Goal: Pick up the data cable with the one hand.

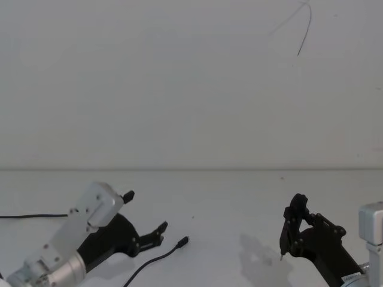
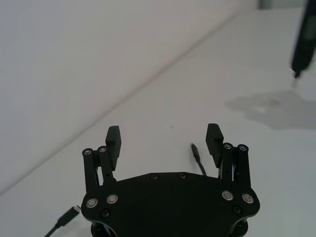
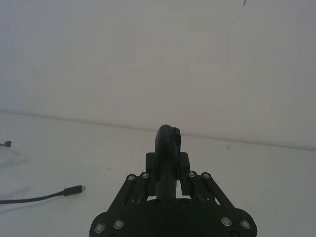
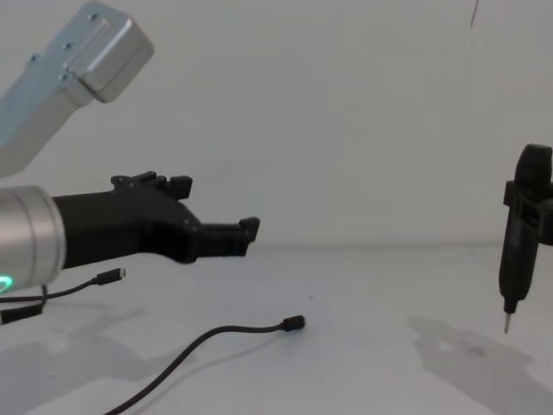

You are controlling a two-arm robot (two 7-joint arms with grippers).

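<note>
The data cable [image 1: 170,249] is a thin black cord lying on the white table, its small plug [image 4: 294,323] pointing right. My left gripper [image 1: 145,211] hovers open just above and to the left of that plug. In the left wrist view the plug [image 2: 194,149] lies close to one of the fingers [image 2: 214,137], inside the open left gripper [image 2: 164,136]. The chest view shows the left gripper [image 4: 216,207] well above the cord. My right gripper [image 1: 294,216] stays at the right, shut on a black pen-shaped tool [image 4: 517,255] with its metal tip pointing down.
A second black cord end [image 4: 110,277] lies farther left on the table [image 1: 239,197]; I cannot tell whether it belongs to the same cable. A plain white wall stands behind. The tool's shadow [image 1: 260,257] falls on the table between the arms.
</note>
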